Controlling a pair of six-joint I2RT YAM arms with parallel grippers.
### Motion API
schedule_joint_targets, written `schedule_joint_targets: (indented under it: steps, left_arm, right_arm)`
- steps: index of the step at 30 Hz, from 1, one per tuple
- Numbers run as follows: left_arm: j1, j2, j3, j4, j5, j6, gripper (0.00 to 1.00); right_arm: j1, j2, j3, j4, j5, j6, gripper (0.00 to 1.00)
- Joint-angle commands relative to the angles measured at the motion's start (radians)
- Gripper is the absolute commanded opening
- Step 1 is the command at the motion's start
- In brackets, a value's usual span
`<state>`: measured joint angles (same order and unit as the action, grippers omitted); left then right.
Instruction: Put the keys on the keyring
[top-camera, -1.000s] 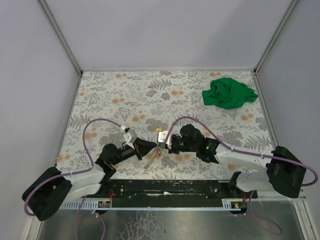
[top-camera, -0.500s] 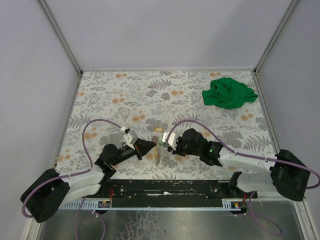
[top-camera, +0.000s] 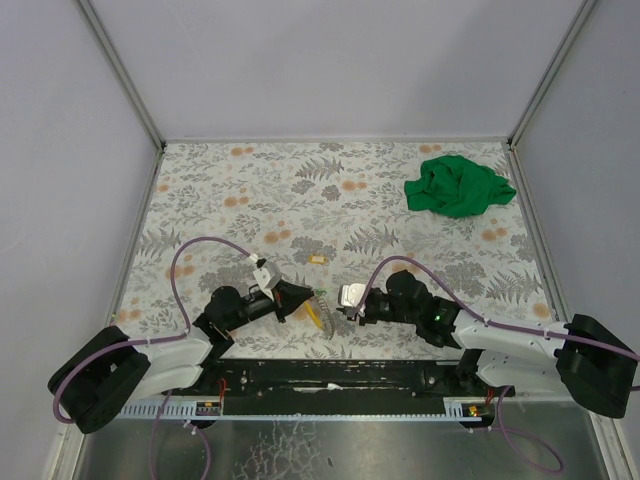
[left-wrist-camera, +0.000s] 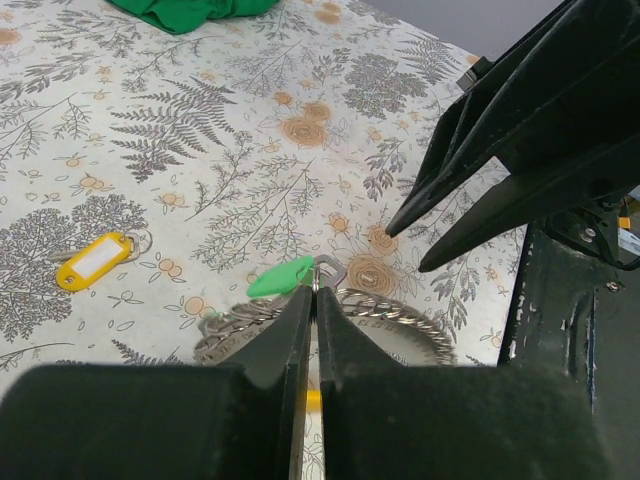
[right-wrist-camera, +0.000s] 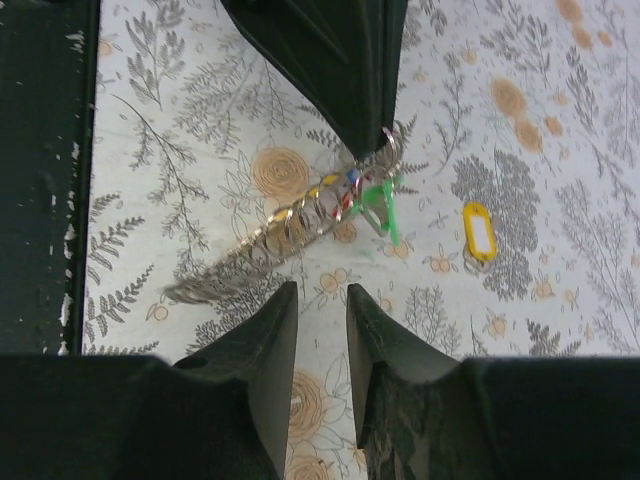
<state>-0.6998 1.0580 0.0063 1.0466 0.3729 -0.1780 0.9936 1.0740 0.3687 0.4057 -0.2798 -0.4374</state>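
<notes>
It looked like a robotics lab test cell, no home: plain pale walls (top-camera: 330, 60) on aluminium posts (top-camera: 120, 70) boxed in a table (top-camera: 250, 180) with a floral cover. Two arms (top-camera: 170, 355) sat bolted to a black rail (top-camera: 340, 375) at the table's near edge, with purple cables (top-camera: 205, 239) looping loose.

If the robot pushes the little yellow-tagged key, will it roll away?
Probably not: the yellow-tagged key lies flat on the table, so it would likely slide. It looks small and thin, so probably light. Lifted by the tag, the metal part might dangle.
</notes>
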Motion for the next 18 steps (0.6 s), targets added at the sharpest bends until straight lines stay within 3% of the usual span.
schedule_joint_targets:
  steps: [1, 15, 18]
  left_arm:
    - [0.002, 0.002, 0.004, 0.079, 0.016, 0.015, 0.00]
    - [0.002, 0.005, 0.009, 0.072, 0.038, 0.015, 0.00]
    - [0.002, 0.011, 0.013, 0.073, 0.041, 0.015, 0.00]
  right_arm:
    - [-0.001, 0.000, 0.004, 0.121, -0.106, -0.051, 0.32]
    - [0.000, 0.118, 0.033, 0.159, -0.093, -0.127, 0.27]
    - [-0.001, 0.150, 0.018, 0.236, -0.100, -0.134, 0.28]
